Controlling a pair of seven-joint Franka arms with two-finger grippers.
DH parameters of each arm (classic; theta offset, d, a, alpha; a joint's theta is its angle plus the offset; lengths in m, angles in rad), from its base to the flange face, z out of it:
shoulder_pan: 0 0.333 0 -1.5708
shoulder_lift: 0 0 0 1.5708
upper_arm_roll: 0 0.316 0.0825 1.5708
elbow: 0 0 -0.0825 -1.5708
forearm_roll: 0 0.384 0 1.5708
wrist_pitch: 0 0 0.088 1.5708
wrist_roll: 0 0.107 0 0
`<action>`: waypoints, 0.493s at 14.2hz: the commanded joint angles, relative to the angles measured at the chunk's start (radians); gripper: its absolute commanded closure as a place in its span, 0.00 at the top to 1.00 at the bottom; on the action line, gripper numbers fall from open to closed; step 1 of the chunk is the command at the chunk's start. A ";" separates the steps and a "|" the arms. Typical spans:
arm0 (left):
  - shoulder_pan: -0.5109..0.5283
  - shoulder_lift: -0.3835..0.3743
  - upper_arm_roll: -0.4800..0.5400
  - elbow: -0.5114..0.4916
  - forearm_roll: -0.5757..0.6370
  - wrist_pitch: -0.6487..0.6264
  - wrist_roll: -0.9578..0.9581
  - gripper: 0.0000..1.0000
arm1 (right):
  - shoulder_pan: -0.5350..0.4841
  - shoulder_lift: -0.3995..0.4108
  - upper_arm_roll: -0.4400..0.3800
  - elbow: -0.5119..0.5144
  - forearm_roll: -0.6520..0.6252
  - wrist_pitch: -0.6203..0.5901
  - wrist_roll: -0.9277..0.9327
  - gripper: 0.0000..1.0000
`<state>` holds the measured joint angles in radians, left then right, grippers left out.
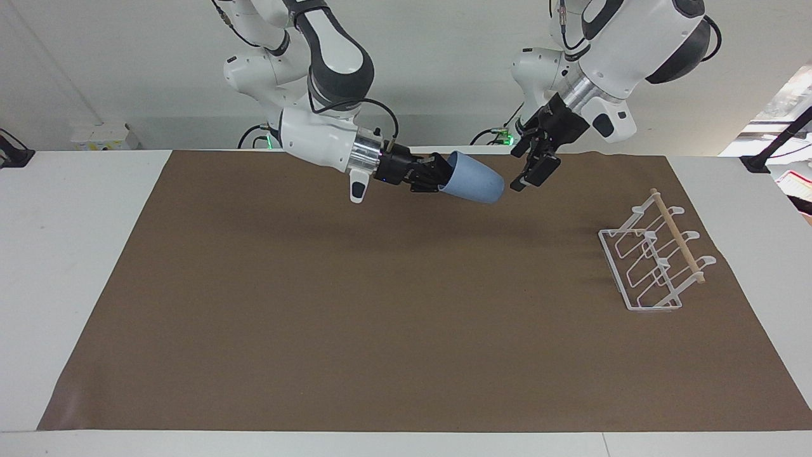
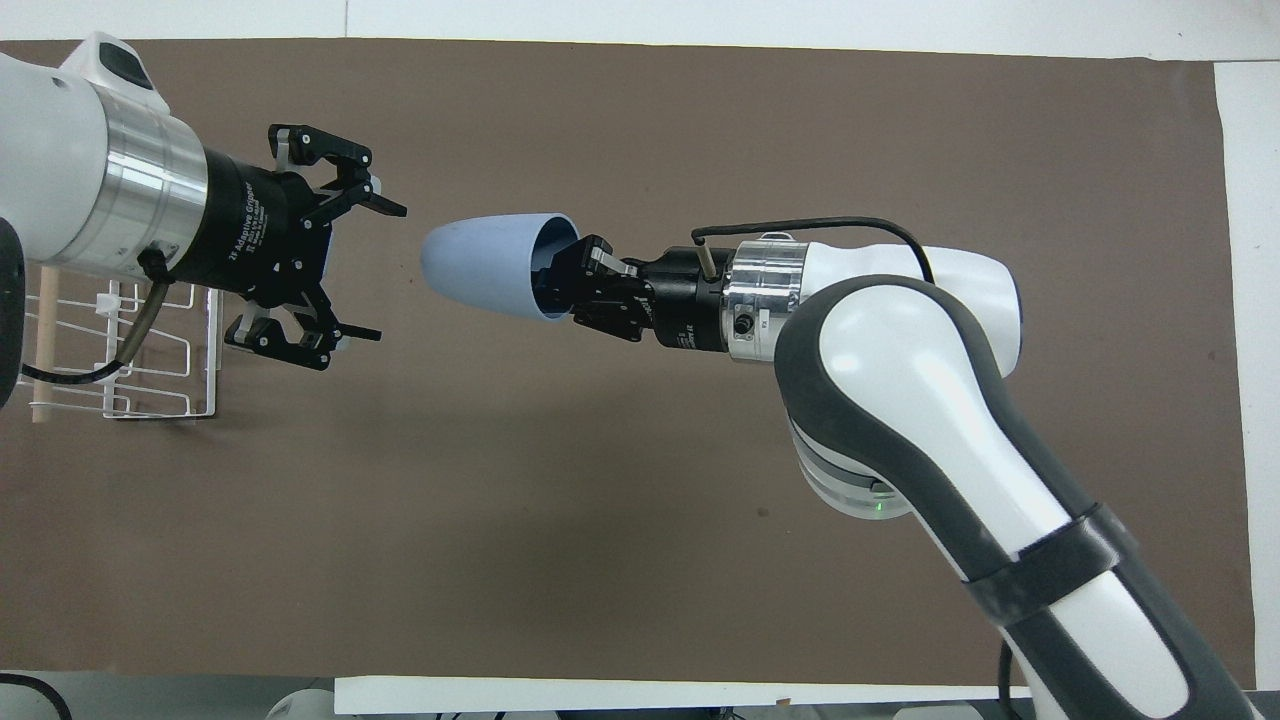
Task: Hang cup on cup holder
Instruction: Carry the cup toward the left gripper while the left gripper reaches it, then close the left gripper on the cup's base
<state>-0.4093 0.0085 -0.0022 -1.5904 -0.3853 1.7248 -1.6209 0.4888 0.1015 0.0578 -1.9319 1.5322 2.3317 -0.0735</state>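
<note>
Blue cup point(image 1: 474, 185) held base-first over the brown surface point(image 1: 355, 304), right claw point(image 1: 438, 178) clenched on its rim, left claw point(image 2: 350, 262) released and spread just beside, apparently for handover toward the cup holder point(image 1: 653, 260).

Blue cup point(image 2: 478, 268) sideways on right pincer point(image 2: 560, 290), facing spread-fingered left pincer point(image 2: 375, 270).

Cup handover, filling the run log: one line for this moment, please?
phase: handover approach | cup: airborne, in right claw, base toward left claw | left claw: open, not touching cup | cup holder: empty
</note>
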 commanded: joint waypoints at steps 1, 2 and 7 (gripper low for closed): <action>-0.034 -0.012 0.005 -0.039 -0.017 0.099 -0.022 1.00 | 0.062 -0.005 -0.003 -0.009 0.023 0.069 0.012 0.00; -0.048 -0.012 0.005 -0.045 -0.017 0.117 -0.022 1.00 | 0.066 -0.005 -0.003 -0.007 0.023 0.078 0.023 0.00; -0.071 -0.033 0.005 -0.138 -0.017 0.122 -0.020 0.99 | 0.068 -0.005 -0.003 -0.006 0.023 0.077 0.029 0.00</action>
<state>-0.4615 0.0093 -0.0047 -1.6625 -0.3872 1.8248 -1.6297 0.5567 0.1042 0.0538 -1.9438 1.5332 2.4166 -0.0526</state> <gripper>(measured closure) 0.000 0.956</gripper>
